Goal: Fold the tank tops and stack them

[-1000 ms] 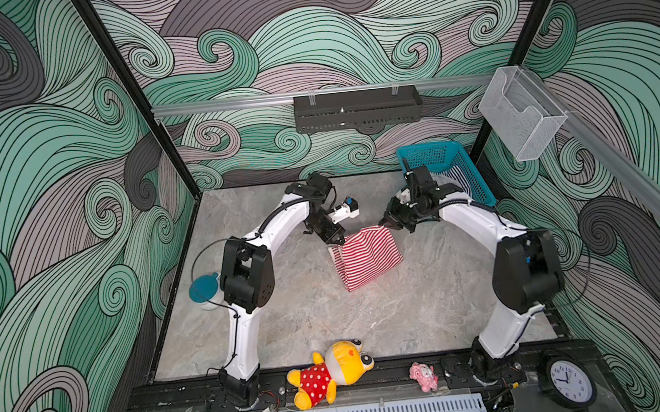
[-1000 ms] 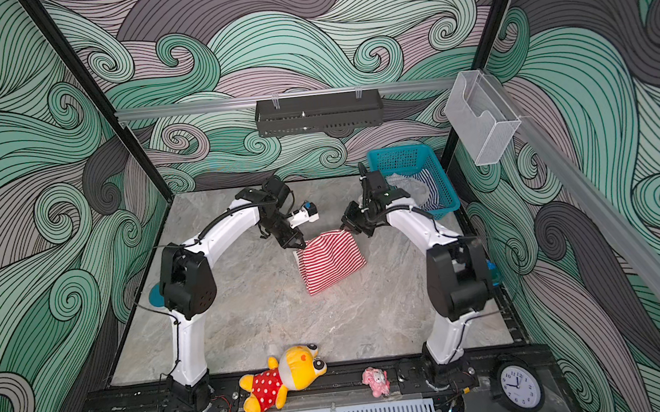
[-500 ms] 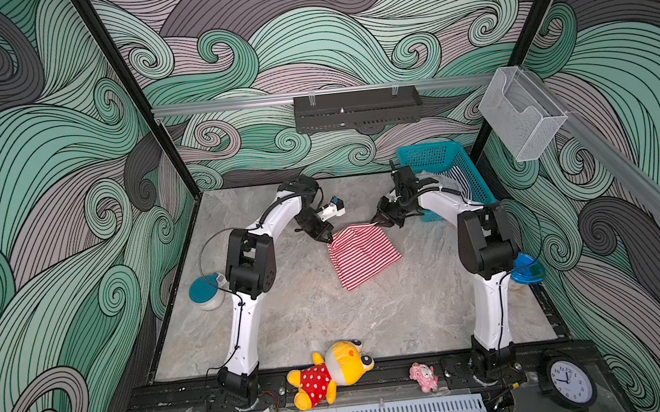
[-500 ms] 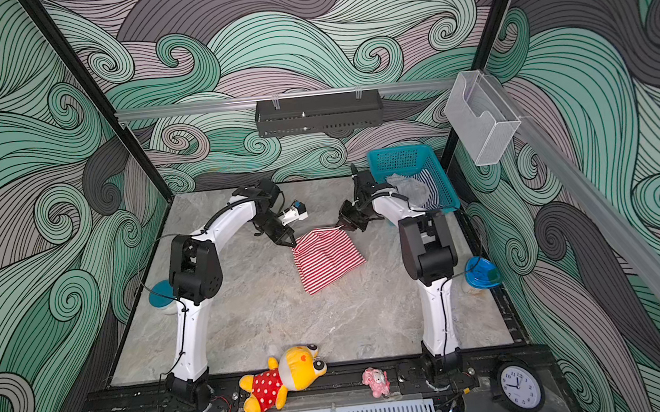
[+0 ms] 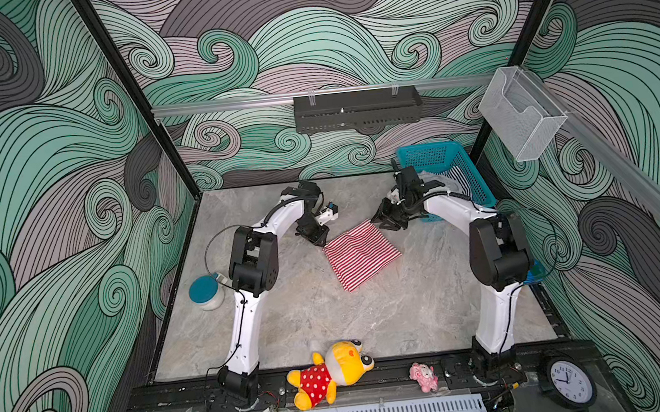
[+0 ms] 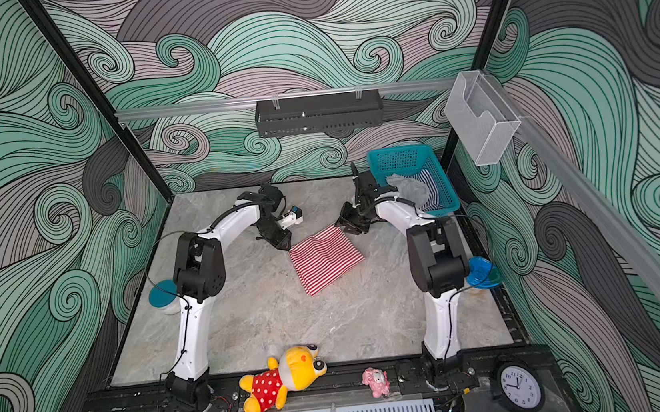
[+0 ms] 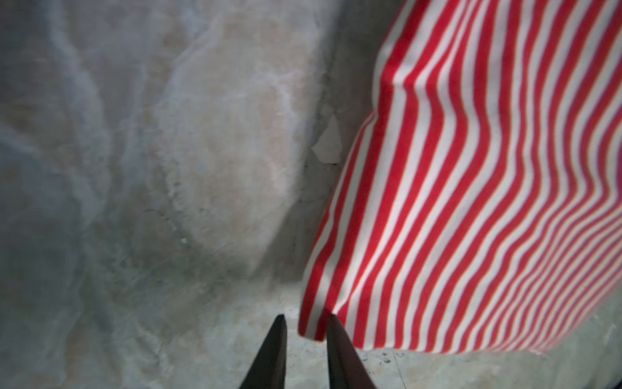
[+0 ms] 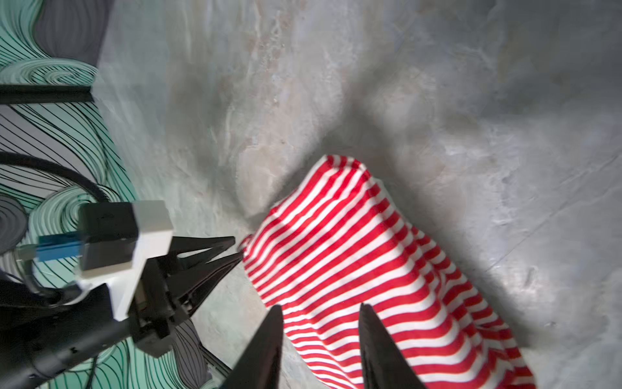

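The red-and-white tank top [image 5: 360, 254] lies folded into a rough square on the middle of the table in both top views. My left gripper [image 5: 320, 240] is at its far left corner. In the left wrist view the left gripper [image 7: 306, 320] is open a little, and the cloth corner [image 7: 313, 328] touches one fingertip. My right gripper [image 5: 381, 224] is at the far right corner. It stands open in the right wrist view [image 8: 319, 310], over the striped cloth [image 8: 353, 269]. The navy-and-white tank top [image 6: 428, 184] lies crumpled in the teal basket.
The teal basket [image 5: 431, 154] stands at the back right corner. A blue-lidded jar [image 5: 205, 291] sits by the left edge and a blue dish [image 6: 481, 272] by the right arm. A yellow plush toy [image 5: 329, 372], a pink toy [image 5: 423, 377] and a clock [image 5: 566, 382] line the front rail.
Both grippers were shut on the red top's far corners and carried them toward the back. Both have now opened and let the corners drop onto the table.
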`<state>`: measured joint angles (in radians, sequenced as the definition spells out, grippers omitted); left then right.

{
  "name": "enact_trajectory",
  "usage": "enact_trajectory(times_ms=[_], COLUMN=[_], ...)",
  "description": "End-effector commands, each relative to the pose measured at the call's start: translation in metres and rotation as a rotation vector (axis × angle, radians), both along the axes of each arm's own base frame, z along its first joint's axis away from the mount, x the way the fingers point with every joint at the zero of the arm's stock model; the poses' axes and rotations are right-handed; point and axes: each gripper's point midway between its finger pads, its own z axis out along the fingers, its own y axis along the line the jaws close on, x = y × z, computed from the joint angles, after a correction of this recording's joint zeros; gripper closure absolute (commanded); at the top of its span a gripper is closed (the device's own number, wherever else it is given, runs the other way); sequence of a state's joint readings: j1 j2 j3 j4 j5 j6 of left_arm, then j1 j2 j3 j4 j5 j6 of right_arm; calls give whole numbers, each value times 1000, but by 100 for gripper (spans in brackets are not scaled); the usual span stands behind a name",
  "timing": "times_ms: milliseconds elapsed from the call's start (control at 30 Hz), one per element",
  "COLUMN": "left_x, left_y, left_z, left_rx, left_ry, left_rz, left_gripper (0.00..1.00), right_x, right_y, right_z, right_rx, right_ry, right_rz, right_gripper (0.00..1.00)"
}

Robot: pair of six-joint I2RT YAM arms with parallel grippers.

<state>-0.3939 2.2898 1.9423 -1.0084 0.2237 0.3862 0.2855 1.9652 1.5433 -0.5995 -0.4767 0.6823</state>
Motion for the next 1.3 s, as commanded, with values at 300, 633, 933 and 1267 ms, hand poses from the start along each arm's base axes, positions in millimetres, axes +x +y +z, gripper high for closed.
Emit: enact_trajectory(times_ms=[300,633,933,1267], left_x=[-49,-73,-58,-18], left_y=[-57,-53,-31,18], left_z=[57,5,-21,-27], left_rx=[-163,-65,92,230], left_ry=[-4,98,74,5], left_rz=[-88,-86,-44,91], left_gripper=[75,76,76,77], right_x=[24,61,59,6], right_y=[25,27,8,-10], right_z=[-39,-64,-58,19], right_rx=[-9,42,-50,-134], right_ry=[-1,41,38,-119], right_rz=[37,-30,-54,-20], right_gripper=[94,94,92,67])
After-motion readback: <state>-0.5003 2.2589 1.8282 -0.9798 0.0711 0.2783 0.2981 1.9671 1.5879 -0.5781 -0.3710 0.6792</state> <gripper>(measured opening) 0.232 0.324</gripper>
